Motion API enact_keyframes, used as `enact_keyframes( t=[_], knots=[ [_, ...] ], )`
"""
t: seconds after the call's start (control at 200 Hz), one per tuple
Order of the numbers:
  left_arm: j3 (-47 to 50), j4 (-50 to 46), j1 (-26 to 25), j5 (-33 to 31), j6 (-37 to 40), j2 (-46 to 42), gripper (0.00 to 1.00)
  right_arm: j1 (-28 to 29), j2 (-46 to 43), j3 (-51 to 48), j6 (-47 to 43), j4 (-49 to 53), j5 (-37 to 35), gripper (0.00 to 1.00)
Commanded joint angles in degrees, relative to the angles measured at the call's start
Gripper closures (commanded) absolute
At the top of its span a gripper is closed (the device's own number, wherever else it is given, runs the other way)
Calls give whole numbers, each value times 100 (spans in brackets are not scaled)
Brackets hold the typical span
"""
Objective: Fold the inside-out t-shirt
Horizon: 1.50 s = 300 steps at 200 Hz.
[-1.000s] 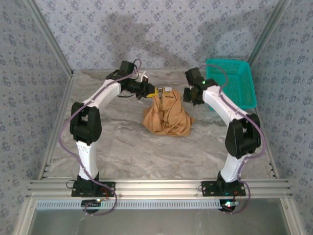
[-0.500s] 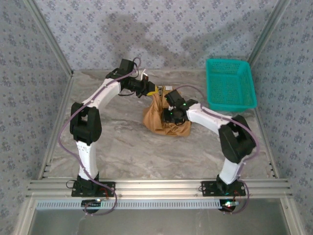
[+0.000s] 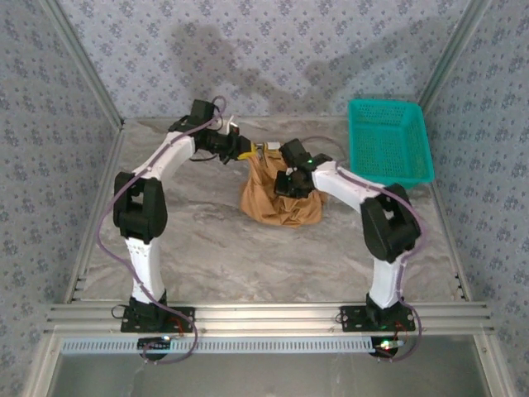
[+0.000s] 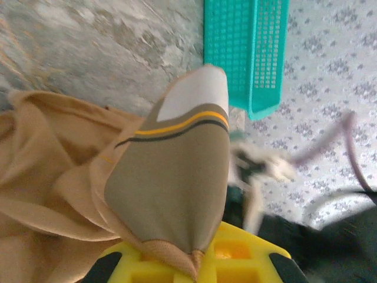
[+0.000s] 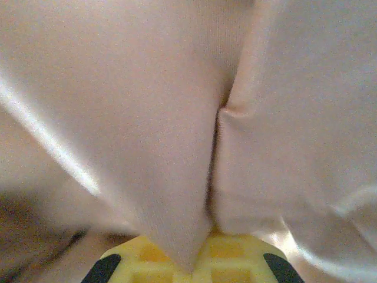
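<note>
The right arm (image 3: 347, 186) has swung in from the basket (image 3: 388, 141), and its jaws have just closed on a fold of the t-shirt (image 3: 279, 203), heaped on the desk (image 3: 207, 240). The jaws of the left arm (image 3: 169, 157) stay clamped on its raised top, so spreading can probably begin.

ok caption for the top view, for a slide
Left gripper and right gripper both pinch the bunched t-shirt, teal basket at far right

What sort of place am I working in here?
Probably a staged robot test cell, not a home: patterned walls box in a marble-look table, the left arm and right arm are bolted to an aluminium rail, and a t-shirt and basket serve as props.
</note>
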State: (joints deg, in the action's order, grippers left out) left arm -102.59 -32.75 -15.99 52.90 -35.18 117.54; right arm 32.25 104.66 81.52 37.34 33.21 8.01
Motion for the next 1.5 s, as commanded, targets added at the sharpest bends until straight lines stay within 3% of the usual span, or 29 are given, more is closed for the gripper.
enact_keyframes(
  t=[0.0,0.26,0.425,0.58,0.67,0.74,0.815,0.904,1.079,1.249,1.494],
  knots=[
    [-36,50,304,19,12,-178,100,63,-1362,517,-257,621,651,100],
    [-36,471,474,149,-313,509,100,-178,-2811,224,661,-707,2275,100],
    [67,472,483,83,-184,834,100,-974,-3173,-105,1186,-1337,2845,100],
    [189,295,458,-252,35,707,95,-1413,-2728,-223,818,-702,2161,100],
    [396,103,439,-851,244,307,77,-1604,-2060,-227,504,-283,1336,100],
    [671,-85,397,-1575,438,-160,60,-1650,-1397,105,106,403,918,67],
    [1065,-280,321,-2398,578,-693,48,-1608,-939,402,-86,796,231,54],
    [1784,-122,240,-2827,545,-1345,47,-1335,-884,338,-303,826,-244,52],
    [3081,441,-106,-2726,265,-2026,47,-554,-684,310,-389,811,-500,52],
    [3698,899,-642,-2731,63,-1867,45,-150,268,781,-568,1091,-622,50],
    [3686,1269,-869,-2870,-142,-1317,42,-45,1706,1904,-738,1424,-429,46]
  ],
)
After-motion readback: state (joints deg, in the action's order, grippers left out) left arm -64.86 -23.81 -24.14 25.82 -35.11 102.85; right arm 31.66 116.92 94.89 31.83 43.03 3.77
